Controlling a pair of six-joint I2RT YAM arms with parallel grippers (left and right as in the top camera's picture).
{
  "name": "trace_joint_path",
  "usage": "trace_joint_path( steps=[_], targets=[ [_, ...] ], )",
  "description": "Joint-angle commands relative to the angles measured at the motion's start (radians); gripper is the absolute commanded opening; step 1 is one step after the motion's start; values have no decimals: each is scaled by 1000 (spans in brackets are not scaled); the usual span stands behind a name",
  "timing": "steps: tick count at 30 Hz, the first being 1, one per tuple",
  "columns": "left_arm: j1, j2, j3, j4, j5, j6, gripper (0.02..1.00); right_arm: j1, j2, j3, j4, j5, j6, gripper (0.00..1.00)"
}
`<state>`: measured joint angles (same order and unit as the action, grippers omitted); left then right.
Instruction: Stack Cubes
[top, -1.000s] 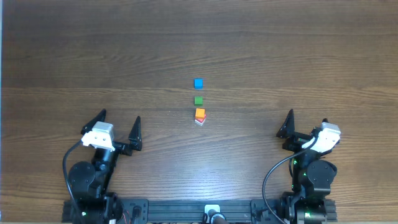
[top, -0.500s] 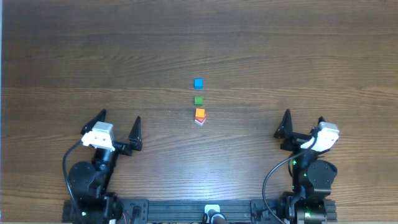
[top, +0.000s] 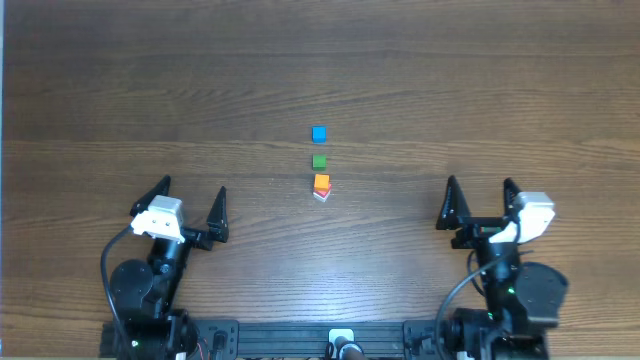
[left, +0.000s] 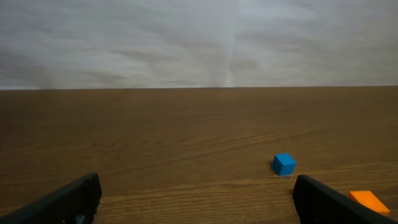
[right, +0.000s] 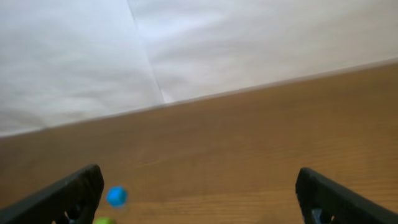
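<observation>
Facing a wide brown wood-grain table (top: 500, 80), with the black two-finger left gripper (top: 192, 186) hanging at the near left, jaws spread wide around nothing, and the black two-finger right gripper (top: 479, 183) hanging at the near right, jaws likewise spread and empty. Lining up mid-table, well apart from both: a small blue cube (top: 319, 134) farthest, a green cube (top: 319, 162) nearer, an orange cube (top: 321, 182) nearest, seemingly sitting on a red cube (top: 320, 196). Judging the stack barely begun; next, probably reaching for the green cube and closing squarely on it.
</observation>
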<state>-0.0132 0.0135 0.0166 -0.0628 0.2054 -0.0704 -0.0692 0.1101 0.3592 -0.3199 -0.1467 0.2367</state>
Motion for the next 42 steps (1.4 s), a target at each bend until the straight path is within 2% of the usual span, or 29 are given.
trace_joint_path(
  steps=[1,7,11,13,15,20,22,27,35,42],
  targets=[
    [-5,-10,-10,5,-5,18,998,6,148,233,-82,-79,-59,991],
    [-5,-10,-10,5,-5,18,1000,14,425,553,-288,-205,-71,993],
    [-5,-10,-10,5,-5,18,1000,97,605,756,-443,-198,-87,991],
    [-5,-10,-10,5,-5,18,1000,167,691,845,-502,-161,-86,991],
    [-5,-10,-10,5,-5,18,1000,257,777,928,-558,-88,-84,991],
    [-5,-10,-10,5,-5,18,1000,520,1028,1126,-681,179,-3,987],
    [-5,-10,-10,5,-5,18,1000,592,1133,1193,-715,228,11,991],
    [-5,-10,-10,5,-5,18,1000,669,1389,1312,-755,230,85,991],
    [-5,-10,-10,5,-5,18,1000,681,1638,1332,-728,216,201,991],
    [-5,-10,-10,5,-5,18,1000,705,1759,1332,-699,215,251,991]
  ],
)
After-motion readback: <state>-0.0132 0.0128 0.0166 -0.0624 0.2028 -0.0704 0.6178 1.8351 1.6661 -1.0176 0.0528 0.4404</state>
